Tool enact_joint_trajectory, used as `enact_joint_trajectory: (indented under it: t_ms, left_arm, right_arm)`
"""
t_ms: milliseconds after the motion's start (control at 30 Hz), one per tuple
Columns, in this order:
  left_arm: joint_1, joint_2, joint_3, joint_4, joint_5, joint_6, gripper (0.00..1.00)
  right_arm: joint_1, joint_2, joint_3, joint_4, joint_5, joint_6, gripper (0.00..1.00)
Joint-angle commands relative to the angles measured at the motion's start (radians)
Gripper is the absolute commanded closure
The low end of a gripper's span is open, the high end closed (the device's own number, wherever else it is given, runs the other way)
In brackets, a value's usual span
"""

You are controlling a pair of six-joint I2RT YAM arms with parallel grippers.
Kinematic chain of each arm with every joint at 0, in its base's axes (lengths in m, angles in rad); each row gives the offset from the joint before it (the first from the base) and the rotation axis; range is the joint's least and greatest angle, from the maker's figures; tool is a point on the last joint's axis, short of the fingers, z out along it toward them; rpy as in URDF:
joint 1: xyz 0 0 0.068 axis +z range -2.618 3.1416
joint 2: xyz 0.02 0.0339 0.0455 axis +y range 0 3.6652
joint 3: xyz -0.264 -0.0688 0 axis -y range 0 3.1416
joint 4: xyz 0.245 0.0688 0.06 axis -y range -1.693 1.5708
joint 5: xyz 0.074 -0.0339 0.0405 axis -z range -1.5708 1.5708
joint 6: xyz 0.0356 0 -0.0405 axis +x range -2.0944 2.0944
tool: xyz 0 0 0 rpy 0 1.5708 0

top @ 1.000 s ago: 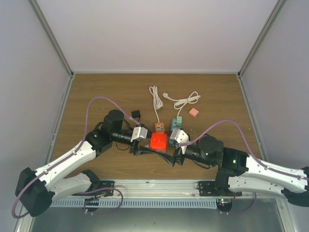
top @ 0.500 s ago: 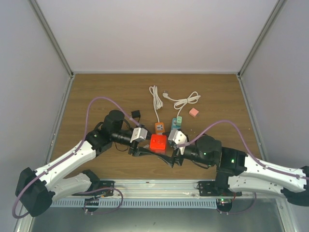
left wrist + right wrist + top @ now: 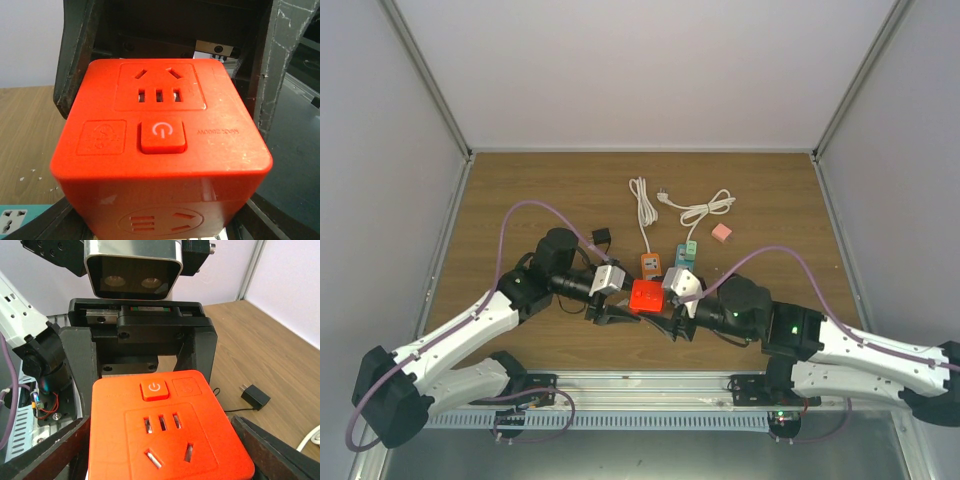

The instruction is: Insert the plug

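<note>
An orange-red socket cube (image 3: 647, 295) with a power button is held off the table between the two arms. My left gripper (image 3: 632, 300) is shut on its left end; in the left wrist view the cube (image 3: 160, 145) fills the frame between my fingers (image 3: 60, 215). My right gripper (image 3: 663, 308) is open, its jaws straddling the cube's right end close to its sides; the cube's socket face (image 3: 165, 435) looks up in the right wrist view. A black plug adapter (image 3: 602, 238) lies on the table behind the left arm and also shows in the right wrist view (image 3: 255, 397).
Two white cords (image 3: 642, 200) (image 3: 705, 208) lie at mid-table. A small orange adapter (image 3: 650, 262), a teal adapter (image 3: 685, 252) and a pink block (image 3: 721, 233) lie just behind the cube. Grey walls enclose the wooden table (image 3: 520, 190).
My right gripper has moved left, sliding further along the cube. The left gripper and the cube have stayed almost still.
</note>
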Motion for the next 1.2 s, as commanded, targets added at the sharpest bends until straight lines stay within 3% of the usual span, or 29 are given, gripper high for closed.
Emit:
enact_joint_trajectory:
  t_ms: [0, 67, 133, 167, 200, 300, 400, 433, 467, 567, 700, 800, 967, 1167]
  left_arm:
    - [0.007, 0.004, 0.002, 0.048, 0.008, 0.009, 1.0]
    - [0.007, 0.001, 0.002, 0.048, 0.007, 0.01, 1.0]
    - [0.007, -0.001, 0.001, 0.049, 0.006, 0.012, 0.98]
    - [0.007, -0.001, 0.001, 0.049, 0.005, 0.012, 0.96]
    - [0.008, 0.0, 0.0, 0.051, 0.003, 0.012, 0.94]
    - [0.012, 0.001, -0.002, 0.064, -0.011, 0.002, 0.82]
    - [0.024, -0.004, -0.014, 0.102, -0.058, -0.046, 0.38]
    - [0.029, -0.008, -0.02, 0.127, -0.077, -0.071, 0.13]
    - [0.034, -0.013, -0.032, 0.155, -0.101, -0.1, 0.02]
    - [0.051, -0.024, -0.061, 0.241, -0.185, -0.193, 0.01]
    - [0.056, 0.01, -0.112, 0.343, -0.489, -0.381, 0.01]
    - [0.054, 0.084, -0.181, 0.471, -0.597, -0.553, 0.01]
    - [-0.053, 0.235, -0.278, 0.664, -0.905, -0.715, 0.01]
    - [-0.194, 0.413, -0.235, 0.71, -1.168, -0.809, 0.01]
  right_arm:
    - [-0.008, 0.019, 0.034, 0.015, -0.026, -0.007, 0.26]
    - [-0.012, 0.022, 0.033, 0.017, -0.033, -0.011, 0.31]
    - [-0.023, 0.019, 0.033, 0.019, -0.041, -0.013, 0.43]
    - [-0.03, 0.016, 0.033, 0.021, -0.048, -0.014, 0.53]
    - [-0.035, 0.013, 0.031, 0.024, -0.054, -0.016, 0.7]
    - [-0.051, 0.005, 0.021, 0.039, -0.057, -0.019, 0.98]
    - [-0.08, -0.008, 0.005, 0.063, -0.096, -0.025, 1.0]
    - [-0.095, -0.015, -0.002, 0.072, -0.105, -0.025, 1.0]
    - [-0.112, -0.022, -0.007, 0.081, -0.112, -0.026, 1.0]
    - [-0.169, -0.044, -0.02, 0.107, -0.13, -0.025, 1.0]
    - [-0.264, -0.066, -0.049, 0.183, -0.129, -0.022, 1.0]
    - [-0.362, -0.048, -0.073, 0.24, -0.19, -0.019, 1.0]
    - [-0.57, 0.044, -0.08, 0.355, -0.439, -0.026, 1.0]
    - [-0.708, 0.197, -0.069, 0.455, -0.668, -0.123, 0.99]
